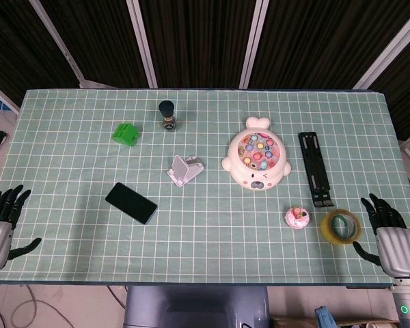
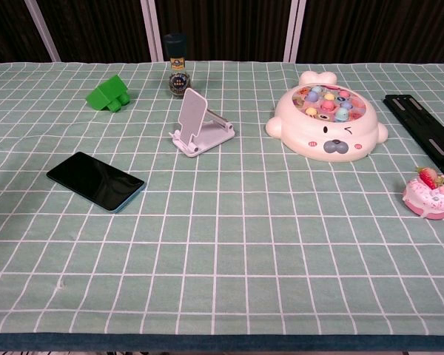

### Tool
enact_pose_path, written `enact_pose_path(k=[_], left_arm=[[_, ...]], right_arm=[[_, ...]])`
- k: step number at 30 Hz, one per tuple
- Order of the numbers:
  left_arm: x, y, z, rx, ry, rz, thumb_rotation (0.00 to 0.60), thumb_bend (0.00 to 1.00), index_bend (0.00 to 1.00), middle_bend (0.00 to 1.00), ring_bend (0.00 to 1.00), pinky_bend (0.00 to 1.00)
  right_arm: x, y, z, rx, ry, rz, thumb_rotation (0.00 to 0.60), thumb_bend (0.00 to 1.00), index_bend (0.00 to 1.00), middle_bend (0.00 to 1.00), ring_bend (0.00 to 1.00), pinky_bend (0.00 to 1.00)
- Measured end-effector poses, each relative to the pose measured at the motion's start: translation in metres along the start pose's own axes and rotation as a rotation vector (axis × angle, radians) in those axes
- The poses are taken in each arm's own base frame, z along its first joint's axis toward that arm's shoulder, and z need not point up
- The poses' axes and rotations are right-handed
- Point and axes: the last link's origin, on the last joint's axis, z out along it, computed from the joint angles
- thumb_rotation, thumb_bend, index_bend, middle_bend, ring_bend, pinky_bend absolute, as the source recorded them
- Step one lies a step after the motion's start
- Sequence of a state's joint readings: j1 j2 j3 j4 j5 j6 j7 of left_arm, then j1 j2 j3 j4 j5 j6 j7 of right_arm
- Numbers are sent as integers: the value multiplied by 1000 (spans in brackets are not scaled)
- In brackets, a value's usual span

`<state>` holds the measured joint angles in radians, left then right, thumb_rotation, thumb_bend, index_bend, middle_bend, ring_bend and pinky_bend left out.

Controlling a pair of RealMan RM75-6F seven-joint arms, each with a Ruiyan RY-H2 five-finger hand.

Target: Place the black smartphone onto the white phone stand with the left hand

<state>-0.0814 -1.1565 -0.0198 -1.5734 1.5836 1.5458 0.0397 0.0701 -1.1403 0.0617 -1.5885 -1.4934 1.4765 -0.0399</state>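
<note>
Black smartphone lies flat and screen-up on the table, whose top is covered by a green cloth with a white grid. It sits at an angle toward the left side, untouched by either arm. The white phone stand is a little farther back and to the right of it, apart from the phone, with its backrest tilted up as the chest view shows.

The left robot hand is held above the left edge of the table, near the front, fingers spread and holding nothing; it is well apart from the phone. The right robot hand is held above the right front edge in the same way, fingers apart and empty. Neither hand shows in the chest view.

Behind the stand are a green block and a small dark-capped bottle. Right of the stand is a cream-coloured animal-shaped toy with coloured pieces on top. Farther right lies a long black folding bracket. In front of that are a pink doughnut-shaped toy and a roll of clear tape, the tape just beside the right hand's fingertips.
</note>
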Motion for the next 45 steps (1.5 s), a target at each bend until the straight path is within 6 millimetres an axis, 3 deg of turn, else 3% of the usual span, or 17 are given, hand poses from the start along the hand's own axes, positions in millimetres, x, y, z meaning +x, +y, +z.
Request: enact_pose_path(k=[16,24,28,36,45], left_arm=[[-2,-1,2,-1,-9,17,600,69,0,0,0,0],[-3,10,14,-55,-43,64,600,69,0,0,0,0],[-4,21,31,-102,-82,114,600,69,0,0,0,0],[-6,63,86,-207,-187,240,600,88,21,0,0,0],[-20,115,142,-289,-246,366,600,114,104,107,0,0]], right_arm=[[0,-1,2,0,-4,-5,600,309,65,0,0,151],[0,-1,4,-6,-11,-10,600,309,65,0,0,150],[-1,-1,5,-10,-15,-10,600,309,65,0,0,151],[-1,-1,7,-19,-21,-10,600,311,65,0,0,150],[-1,-1,7,-24,-23,-11,600,318,65,0,0,151]])
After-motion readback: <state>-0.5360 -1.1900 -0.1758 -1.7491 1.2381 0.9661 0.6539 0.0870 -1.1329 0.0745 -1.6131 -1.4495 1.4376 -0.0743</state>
